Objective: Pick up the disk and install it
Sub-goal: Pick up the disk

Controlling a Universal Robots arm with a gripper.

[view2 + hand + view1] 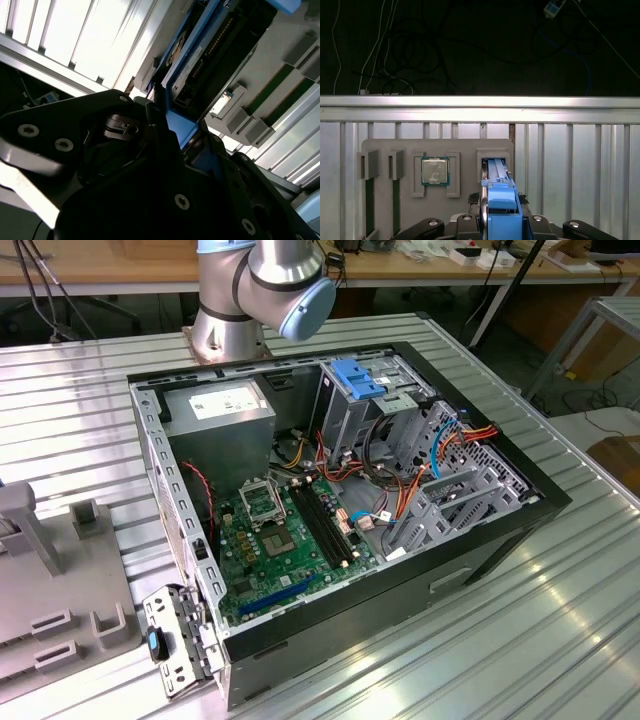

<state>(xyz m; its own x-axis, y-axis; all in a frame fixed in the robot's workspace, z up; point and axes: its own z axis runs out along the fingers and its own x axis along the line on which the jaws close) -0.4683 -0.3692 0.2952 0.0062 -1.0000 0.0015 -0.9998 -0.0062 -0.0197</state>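
Tray (60, 610) sits at the exterior view's left, open case (480, 550) to its right. In the first wrist view the tray holds, in a row, memory sticks (369, 200), a chip (435, 171) and the disk (497, 172), on edge in its slot (492, 152). The gripper (499, 202) has jaws drawn close on the blue rails (502, 215), apparently clamped. I judge the disk rigid, weighty, shock-sensitive; rails are the safest hold, maybe slick. Slot walls hug both faces; room lies straight out, and bare table (580, 175) beyond.
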